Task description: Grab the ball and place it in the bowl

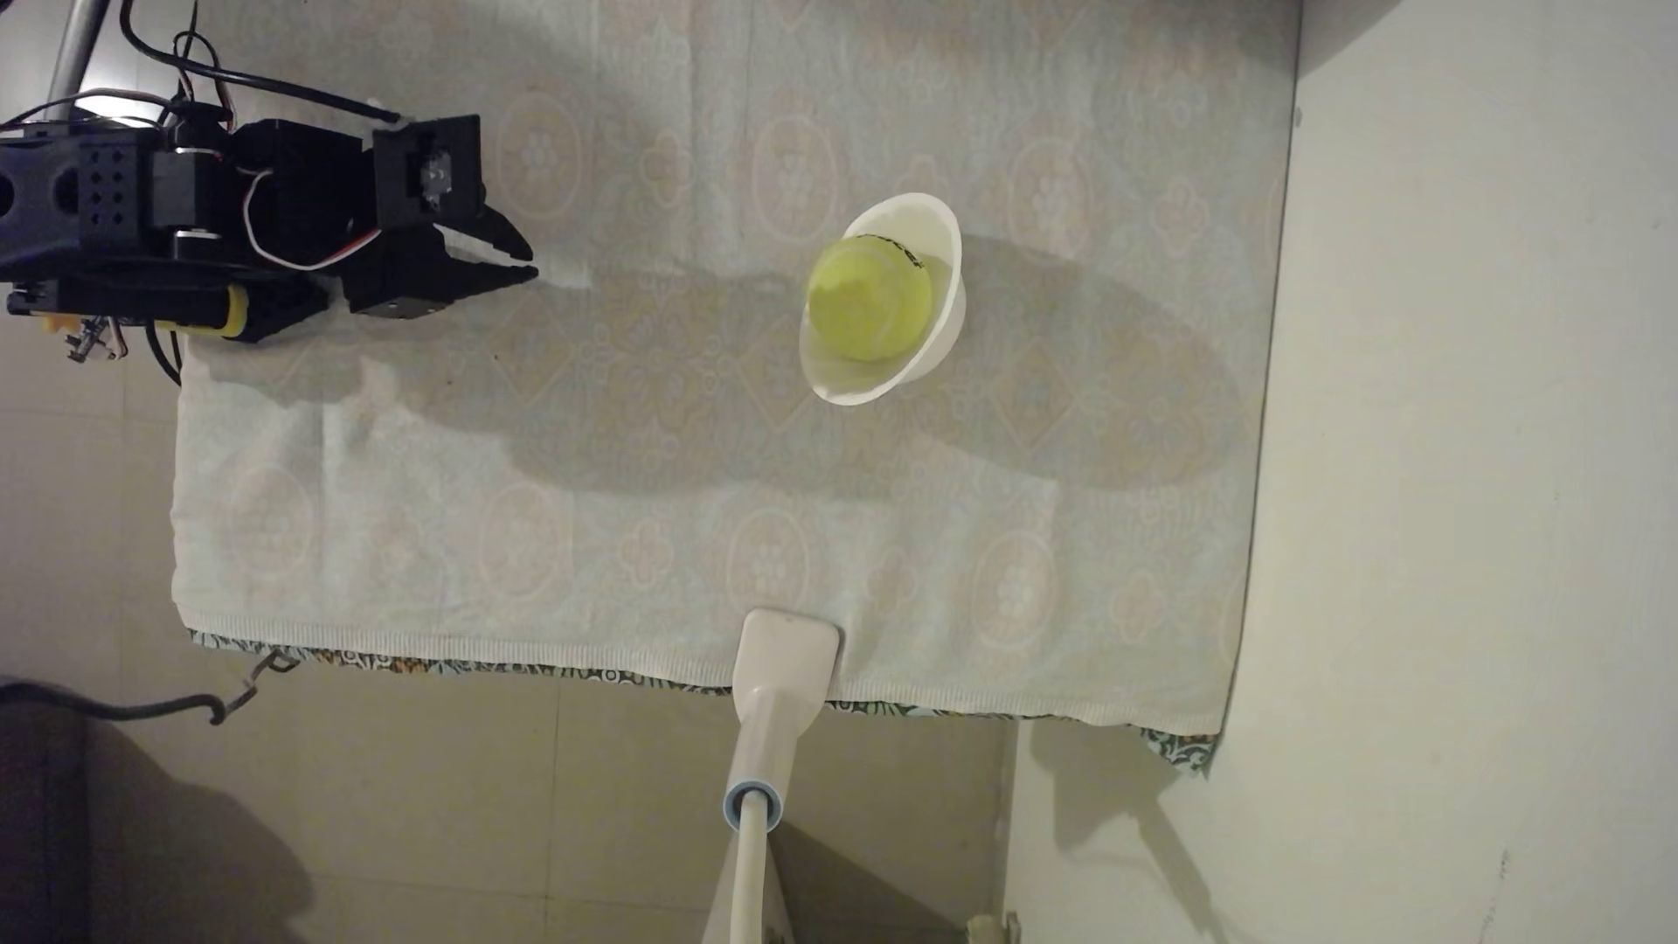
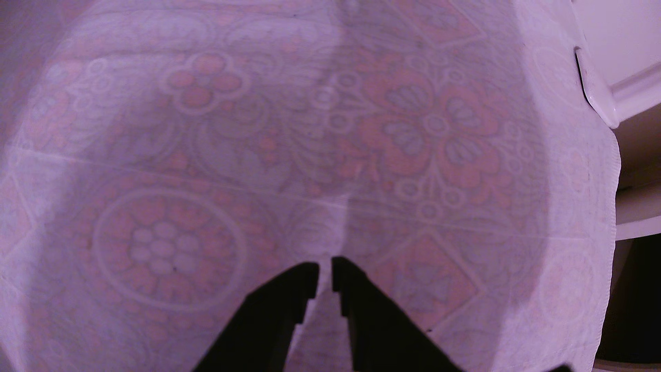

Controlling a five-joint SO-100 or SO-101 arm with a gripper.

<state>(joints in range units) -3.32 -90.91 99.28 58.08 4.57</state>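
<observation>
patterned cloth (image 1: pixel 636 508), white paddle handle (image 1: pixel 772 690)

Black fingers (image 2: pixel 286 304) nearly touching, empty, above the floral cloth (image 2: pixel 214 143).

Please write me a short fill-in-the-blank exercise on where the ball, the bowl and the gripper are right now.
1. The ball lies inside the ____.
2. In the fixed view, the gripper is to the ____ of the bowl.
3. The gripper's fingers are nearly closed and hold ____.
4. The white handle has a ring coloured ____.

Missing words: bowl; left; nothing; blue
</observation>
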